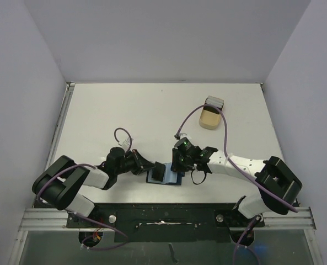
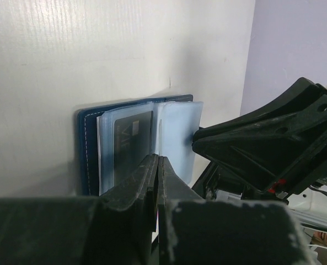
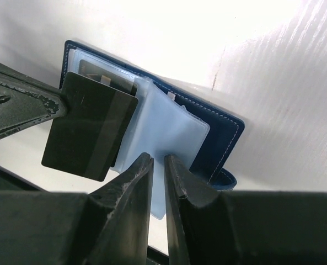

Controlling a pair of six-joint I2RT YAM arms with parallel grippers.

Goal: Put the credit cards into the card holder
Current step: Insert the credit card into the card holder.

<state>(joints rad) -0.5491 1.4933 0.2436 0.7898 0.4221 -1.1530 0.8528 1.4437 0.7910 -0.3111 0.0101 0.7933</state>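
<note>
Card holder (image 3: pixel 224 138) lies open, navy cover, pale-blue sleeves fanned.

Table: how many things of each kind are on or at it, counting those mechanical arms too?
Robot arms: 2
Card holder: 1
Dark cards: 2, one in the left gripper, one in a clear sleeve
Tan dish: 1
Total: 6, plus a grey object at the dish's far end, too small to identify.
</note>
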